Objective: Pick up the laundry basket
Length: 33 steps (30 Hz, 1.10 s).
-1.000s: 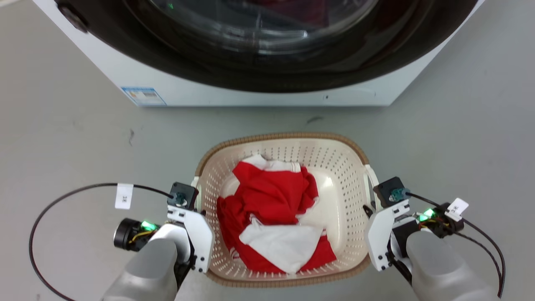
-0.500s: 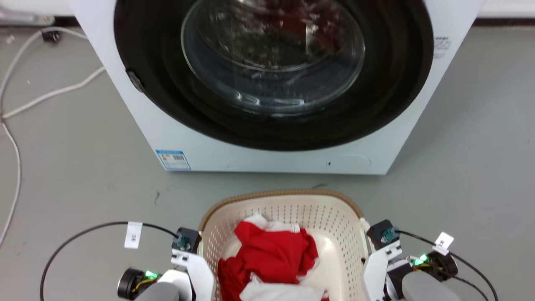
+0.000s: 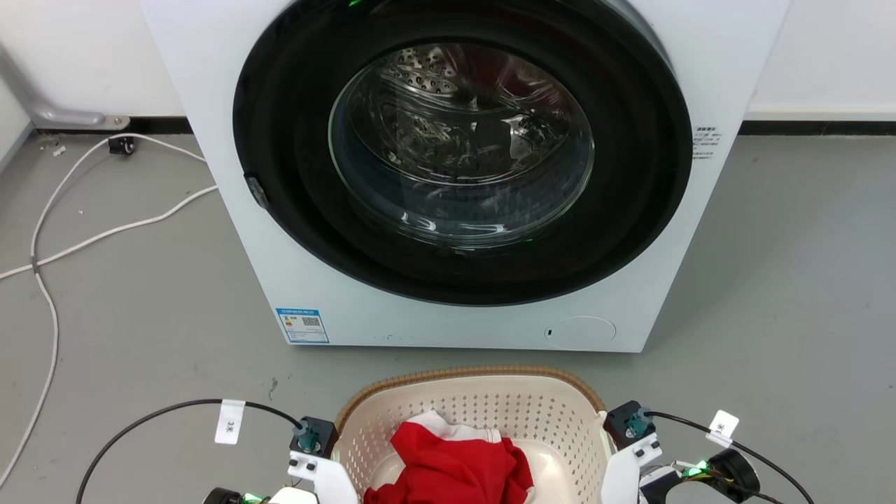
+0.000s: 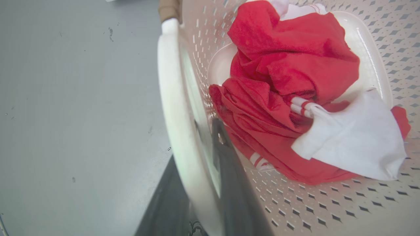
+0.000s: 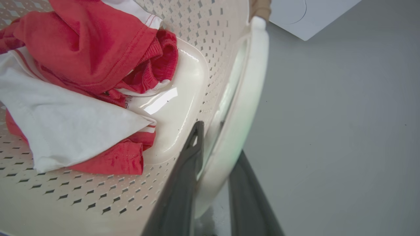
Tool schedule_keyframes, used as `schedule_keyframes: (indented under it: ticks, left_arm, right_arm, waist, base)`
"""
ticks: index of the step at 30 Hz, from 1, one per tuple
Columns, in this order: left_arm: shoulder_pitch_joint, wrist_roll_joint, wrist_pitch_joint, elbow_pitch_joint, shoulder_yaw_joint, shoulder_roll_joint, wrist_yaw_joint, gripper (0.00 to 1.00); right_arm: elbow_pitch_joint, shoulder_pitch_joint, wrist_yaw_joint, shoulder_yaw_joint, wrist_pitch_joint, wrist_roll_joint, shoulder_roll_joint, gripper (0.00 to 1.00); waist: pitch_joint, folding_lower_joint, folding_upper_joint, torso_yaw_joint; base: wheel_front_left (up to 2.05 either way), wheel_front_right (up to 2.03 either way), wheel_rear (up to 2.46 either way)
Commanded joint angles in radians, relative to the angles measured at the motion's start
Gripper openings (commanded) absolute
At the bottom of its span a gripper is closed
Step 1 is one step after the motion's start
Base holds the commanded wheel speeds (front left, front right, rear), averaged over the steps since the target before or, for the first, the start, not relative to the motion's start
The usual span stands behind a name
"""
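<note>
Head camera's aim higher, toward washing machine (image 3: 462,175)

Cream-white perforated laundry basket (image 3: 504,409), brown woven-look rim, white side handles, upright.

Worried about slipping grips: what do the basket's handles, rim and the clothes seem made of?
White side handle: smooth glossy plastic, showing sheen. Brown woven-look rim of the cream perforated laundry basket: probably moulded plastic. Red and white clothes: soft matte fabric, creased, with stitched hems.

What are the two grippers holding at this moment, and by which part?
The laundry basket: the left gripper grips its left side handle, the right gripper its right side handle.
</note>
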Motion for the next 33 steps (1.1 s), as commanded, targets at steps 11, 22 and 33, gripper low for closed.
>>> schedule_keyframes:
  ticks: [11, 22, 33]
  left_arm:
    - [0.019, -0.036, -0.003, 0.006, -0.045, 0.012, -0.006, 0.0]
    - [0.007, -0.061, -0.016, 0.015, -0.072, 0.012, -0.006, 0.0]
    - [-0.008, -0.085, -0.024, 0.022, -0.098, 0.013, -0.006, 0.0]
  right_arm:
    - [0.007, 0.005, 0.0, 0.049, 0.036, 0.035, -0.009, 0.0]
    - [0.01, 0.006, 0.0, 0.072, 0.037, 0.059, -0.012, 0.0]
    - [0.011, -0.003, 0.0, 0.095, 0.035, 0.085, -0.015, 0.0]
  waist:
    - [-0.026, 0.0003, -0.0001, -0.008]
    - [-0.026, 0.0003, -0.0001, -0.01]
    - [-0.021, 0.0003, -0.0001, -0.01]
  base:
    - [0.0, 0.0, 0.0]
    - [0.0, 0.0, 0.0]
    - [0.0, 0.0, 0.0]
